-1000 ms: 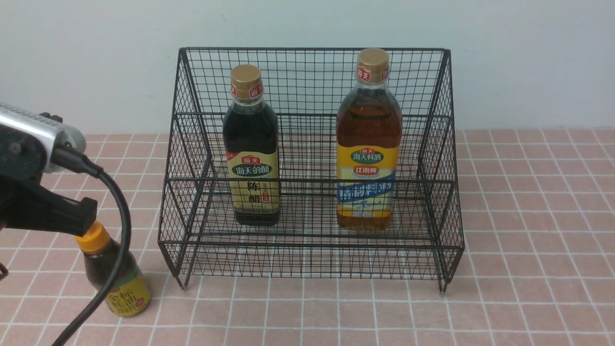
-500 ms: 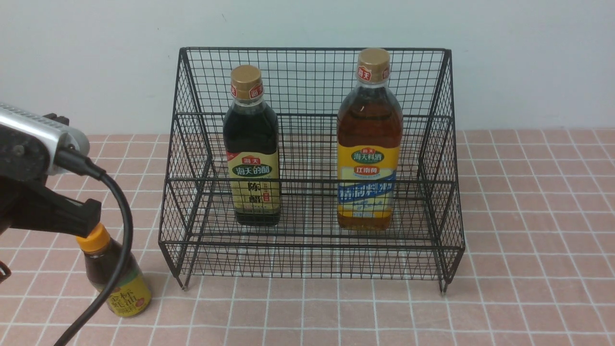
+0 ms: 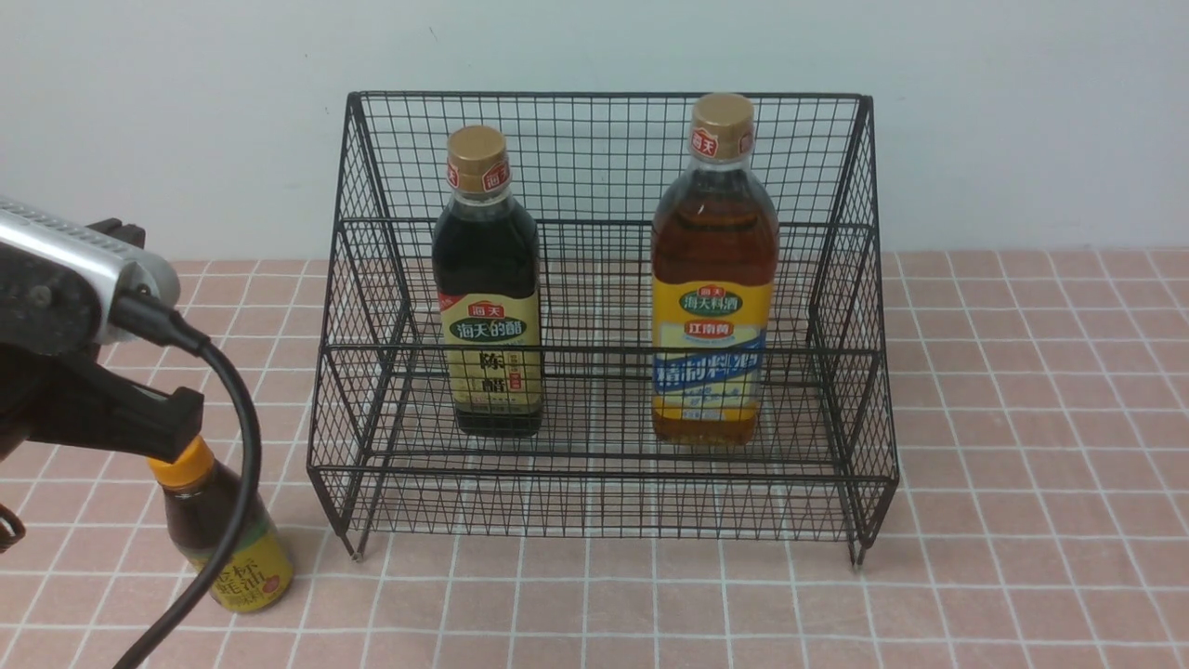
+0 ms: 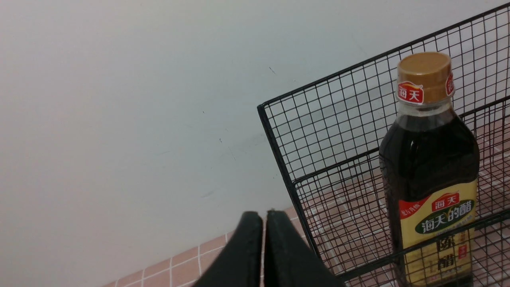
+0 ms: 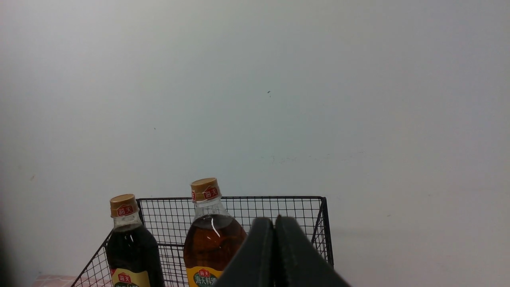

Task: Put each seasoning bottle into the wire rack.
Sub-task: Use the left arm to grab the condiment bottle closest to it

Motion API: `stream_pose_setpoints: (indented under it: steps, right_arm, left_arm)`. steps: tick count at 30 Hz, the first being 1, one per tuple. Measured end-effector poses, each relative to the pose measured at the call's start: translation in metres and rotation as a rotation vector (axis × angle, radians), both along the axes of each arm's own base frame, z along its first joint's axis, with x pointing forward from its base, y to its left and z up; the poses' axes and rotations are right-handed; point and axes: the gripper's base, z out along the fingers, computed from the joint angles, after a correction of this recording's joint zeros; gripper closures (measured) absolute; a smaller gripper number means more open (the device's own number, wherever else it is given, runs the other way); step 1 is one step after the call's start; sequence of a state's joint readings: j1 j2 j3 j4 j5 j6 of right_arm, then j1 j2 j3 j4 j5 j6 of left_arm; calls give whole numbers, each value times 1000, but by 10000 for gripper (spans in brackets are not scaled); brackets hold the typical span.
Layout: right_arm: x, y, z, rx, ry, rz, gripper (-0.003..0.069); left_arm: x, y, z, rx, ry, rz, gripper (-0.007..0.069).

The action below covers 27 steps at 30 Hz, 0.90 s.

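The squeeze bottle [image 3: 228,539] is standing just outside the wire rack's [image 3: 594,506] left front corner. The left gripper [image 3: 189,424] is being held clenched, empty, high above the table; opening is being called for before lowering. The right gripper [image 5: 274,227] is likewise clenched.

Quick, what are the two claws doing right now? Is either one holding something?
Left gripper: closed, holding nothing.
Right gripper: closed, holding nothing.
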<state>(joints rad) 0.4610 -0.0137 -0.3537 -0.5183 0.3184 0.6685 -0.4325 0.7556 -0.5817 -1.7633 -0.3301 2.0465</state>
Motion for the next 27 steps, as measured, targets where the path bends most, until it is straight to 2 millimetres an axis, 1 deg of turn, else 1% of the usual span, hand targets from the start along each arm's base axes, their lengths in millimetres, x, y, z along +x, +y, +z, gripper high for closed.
stream_pose_setpoints:
  steps: [6,7,8,9,10,14,15,16,17,20,21,22,25,27]
  right_arm:
    - [0,0,0,0,0,0,673]
    - [0,0,0,0,0,0,673]
    - [0,0,0,0,0,0,673]
    - [0,0,0,0,0,0,673]
    - [0,0,0,0,0,0,673]
    - [0,0,0,0,0,0,673]
    - [0,0,0,0,0,0,673]
    - [0,0,0,0,0,0,673]
    - [0,0,0,0,0,0,673]
    - [0,0,0,0,0,0,673]
    - [0,0,0,0,0,0,673]
    - [0,0,0,0,0,0,673]
    - [0,0,0,0,0,0,673]
    - [0,0,0,0,0,0,673]
  left_arm:
    - [-1,-10,2,-31,-22,-113,631]
    - [-2,-13,3,-32,-32,-147,631]
    - [-4,-20,5,-57,-41,-226,631]
    - [-4,-21,5,-60,-42,-237,631]
    - [-9,-31,5,-85,-32,-351,631]
    - [-14,-40,0,-117,42,-461,631]
    - [-16,-42,-3,-168,96,-471,631]
    - [-16,-42,-3,-174,101,-468,631]
    - [-18,-42,-7,-196,159,-473,631]
    - [-20,-42,-15,-290,288,-442,631]
    - [-20,-42,-15,-307,299,-439,631]
    - [-21,-41,-19,-336,360,-409,631]
    - [-22,-39,-23,-330,402,-374,631]
    - [-26,-33,-24,-322,425,-329,631]
